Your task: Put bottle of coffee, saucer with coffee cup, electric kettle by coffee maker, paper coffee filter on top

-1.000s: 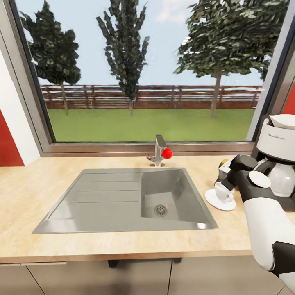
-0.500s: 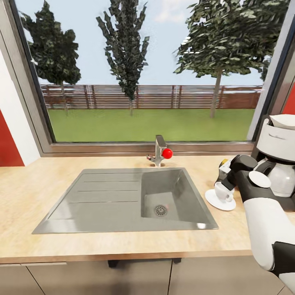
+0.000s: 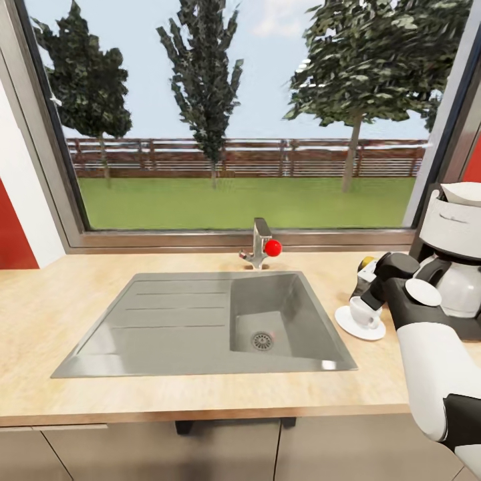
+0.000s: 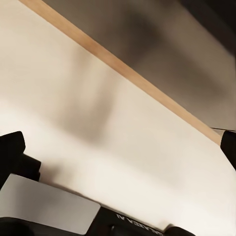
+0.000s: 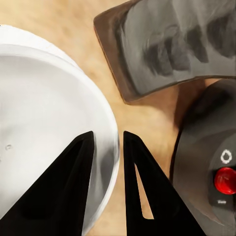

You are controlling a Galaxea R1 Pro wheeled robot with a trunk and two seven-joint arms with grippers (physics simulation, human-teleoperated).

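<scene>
The white coffee cup (image 3: 364,312) stands on its white saucer (image 3: 361,329) on the wooden counter, just left of the coffee maker (image 3: 454,254). A white paper filter (image 3: 465,193) lies on top of the coffee maker. My right gripper (image 3: 371,300) reaches down onto the cup. In the right wrist view its fingers (image 5: 73,187) straddle the cup's rim (image 5: 112,147), one inside and one outside, open around the wall. A dark bottle of coffee (image 5: 172,44) with a yellow cap (image 3: 366,262) lies behind the cup. My left gripper (image 4: 118,147) is open, facing a pale cabinet front.
A grey sink (image 3: 200,324) with a drainboard takes the middle of the counter. Its faucet (image 3: 260,248) has a red knob. A large window runs behind the sink. The coffee maker's base (image 5: 211,172) with a red button sits close beside the cup.
The head view has shifted slightly, so the whole picture sits a little higher. My right gripper, the cup and the saucer keep their places.
</scene>
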